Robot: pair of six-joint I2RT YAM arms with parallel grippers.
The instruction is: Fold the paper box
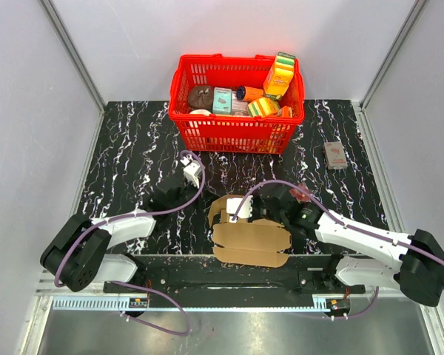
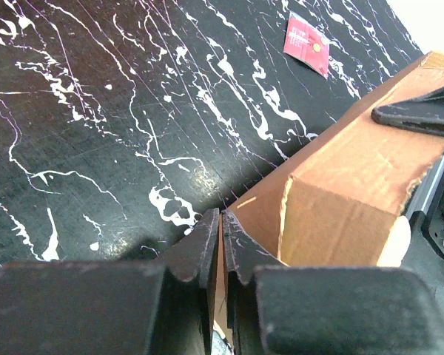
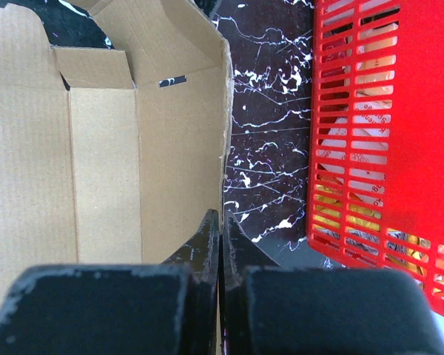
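Left hand (image 2: 220,225) – right hand (image 3: 220,223) – both pinched shut.

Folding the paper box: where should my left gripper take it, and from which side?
On the paper box, probably the thin edge of its raised left flap, approached from the left. It stands as one sheet the jaws can straddle; the left gripper sits there, while the right gripper pinches the wall nearest the basket.

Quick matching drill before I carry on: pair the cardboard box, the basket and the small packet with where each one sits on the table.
Things:
1. cardboard box
2. basket
3. packet

Places:
A. far side, middle
B. right side, on its own
C. near edge, middle

Pairs: 1-C, 2-A, 3-B
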